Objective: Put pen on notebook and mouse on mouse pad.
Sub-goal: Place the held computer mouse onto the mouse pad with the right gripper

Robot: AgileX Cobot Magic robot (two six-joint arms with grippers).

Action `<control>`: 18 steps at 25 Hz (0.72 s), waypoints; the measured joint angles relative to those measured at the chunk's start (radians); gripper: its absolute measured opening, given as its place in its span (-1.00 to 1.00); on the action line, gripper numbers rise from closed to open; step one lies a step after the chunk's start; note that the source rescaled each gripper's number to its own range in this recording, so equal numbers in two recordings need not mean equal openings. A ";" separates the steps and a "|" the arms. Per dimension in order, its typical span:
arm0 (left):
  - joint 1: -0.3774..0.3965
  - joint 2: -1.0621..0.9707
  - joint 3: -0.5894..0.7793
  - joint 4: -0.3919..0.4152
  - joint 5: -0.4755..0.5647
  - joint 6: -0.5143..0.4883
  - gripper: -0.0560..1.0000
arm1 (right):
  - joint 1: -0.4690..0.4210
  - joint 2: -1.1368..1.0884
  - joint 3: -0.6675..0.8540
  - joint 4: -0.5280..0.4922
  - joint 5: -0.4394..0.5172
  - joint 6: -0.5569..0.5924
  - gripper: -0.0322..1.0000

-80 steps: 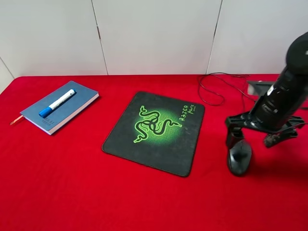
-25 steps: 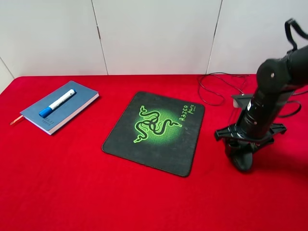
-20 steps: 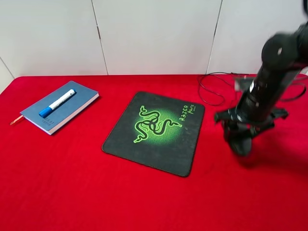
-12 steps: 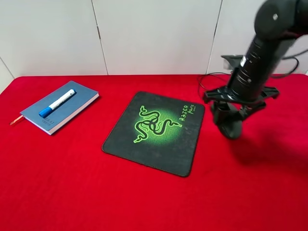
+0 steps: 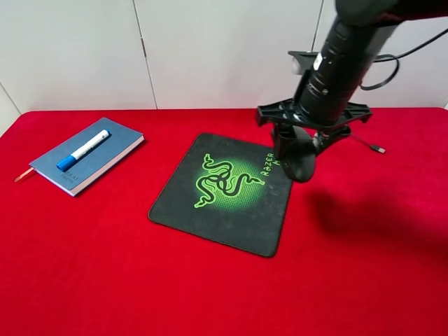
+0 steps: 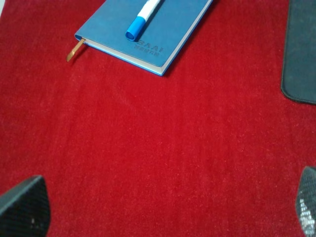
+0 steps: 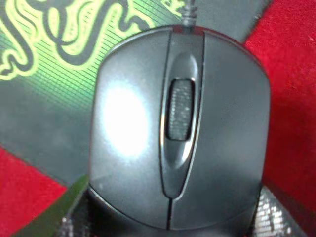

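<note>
One red table (image 5: 105,280) carries everything. At its middle lies the mouse pad (image 5: 224,210), and the notebook (image 5: 120,145) sits well to the left. The right claw (image 5: 299,143), clamped on the mouse (image 5: 299,165), holds it in the air over the pad's right edge, long axis running front to back. The pad's centre lies left and below, so a short shift seems needed. The left claw (image 6: 165,202), jaws apart and empty, hangs well short of the notebook, where the pen (image 5: 84,150) rests lengthwise. The cable (image 5: 374,147) is mostly hidden behind the arm.
</note>
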 joint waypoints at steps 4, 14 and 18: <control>0.000 0.000 0.000 0.000 0.000 0.000 0.99 | 0.047 0.075 -0.061 0.000 0.023 0.026 -0.94; 0.000 0.000 0.000 0.000 0.000 0.000 0.99 | 0.172 0.301 -0.282 0.000 0.039 0.089 -0.94; 0.000 0.000 0.000 0.000 0.000 0.000 0.99 | 0.191 0.397 -0.378 -0.002 0.041 0.107 -0.94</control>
